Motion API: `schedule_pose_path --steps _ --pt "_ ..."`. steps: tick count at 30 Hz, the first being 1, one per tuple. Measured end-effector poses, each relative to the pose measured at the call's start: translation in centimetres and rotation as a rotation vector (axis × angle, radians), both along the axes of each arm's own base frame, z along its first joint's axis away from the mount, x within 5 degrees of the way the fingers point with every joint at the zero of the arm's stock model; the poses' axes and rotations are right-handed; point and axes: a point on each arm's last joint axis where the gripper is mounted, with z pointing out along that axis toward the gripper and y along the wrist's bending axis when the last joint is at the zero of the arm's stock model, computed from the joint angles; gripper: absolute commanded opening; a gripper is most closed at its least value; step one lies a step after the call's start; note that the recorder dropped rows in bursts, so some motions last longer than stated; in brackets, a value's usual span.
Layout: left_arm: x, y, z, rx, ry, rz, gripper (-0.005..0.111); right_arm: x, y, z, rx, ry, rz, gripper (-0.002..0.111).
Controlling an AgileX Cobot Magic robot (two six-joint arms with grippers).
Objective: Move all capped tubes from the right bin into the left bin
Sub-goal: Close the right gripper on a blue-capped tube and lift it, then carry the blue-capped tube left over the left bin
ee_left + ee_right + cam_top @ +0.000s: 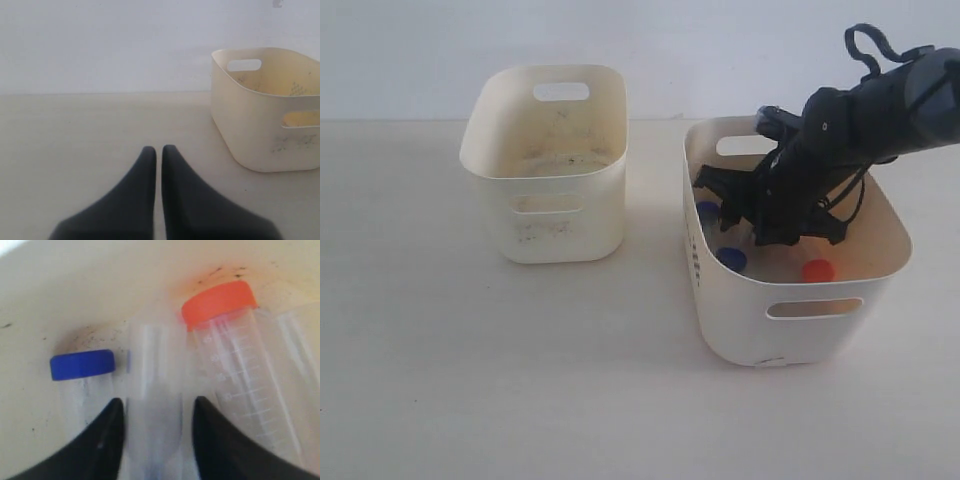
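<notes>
One clear tube [154, 355] sits between spread fingers of right gripper [158, 400], unpinched; should close squarely, sparing orange-capped tube [235, 355] alongside; left gripper [159, 148] pressed together.

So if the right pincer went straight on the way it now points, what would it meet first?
Most likely the clear plastic tube lying between the fingers of the right pincer, inside the larger cream plastic bin. I can't tell whether they already touch. Its cap is blue.

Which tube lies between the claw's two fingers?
The clear tube in the middle, its cap blue: it lies between the fingers of the right gripper, flanked by the other blue-capped tube and the orange-capped tube.
</notes>
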Motion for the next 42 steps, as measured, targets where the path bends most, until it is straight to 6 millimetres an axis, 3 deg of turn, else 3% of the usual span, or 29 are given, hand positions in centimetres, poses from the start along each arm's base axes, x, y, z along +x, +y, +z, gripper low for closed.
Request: schedule_pose_path --steps 1,5,7,10,13,18,22,32,39,42 --pt "0.0 0.0 0.0 0.000 0.000 0.000 0.004 0.0 0.0 0.0 -0.003 0.000 0.005 0.001" --pt "0.0 0.0 0.0 0.000 0.000 0.000 0.004 0.0 0.0 0.3 -0.003 -0.008 0.009 0.000" --pt "0.0 0.0 0.0 0.000 0.000 0.000 0.004 -0.2 -0.1 2.1 0.004 -0.042 0.012 0.000" --pt "0.0 0.0 0.0 0.000 0.000 0.000 0.004 -1.0 -0.3 7.0 0.006 -0.161 0.054 0.000" --pt "0.0 0.0 0.0 0.000 0.000 0.000 0.004 -1.7 -0.5 10.3 0.002 -0.251 0.084 0.000" --pt "0.0 0.0 0.0 0.000 0.000 0.000 0.004 -2.8 -0.4 14.2 0.024 -0.380 0.102 0.000" --pt "0.0 0.0 0.0 0.000 0.000 0.000 0.004 -3.6 1.4 16.5 0.051 -0.517 0.151 0.000" --pt "0.0 0.0 0.0 0.000 0.000 0.000 0.004 -4.8 8.1 18.6 0.179 -0.813 0.244 0.000" --pt "0.0 0.0 0.0 0.000 0.000 0.000 0.004 -2.6 12.8 16.8 0.227 -0.823 0.290 0.001" --pt "0.0 0.0 0.0 0.000 0.000 0.000 0.004 -0.9 14.7 15.6 0.214 -0.800 0.319 0.015"
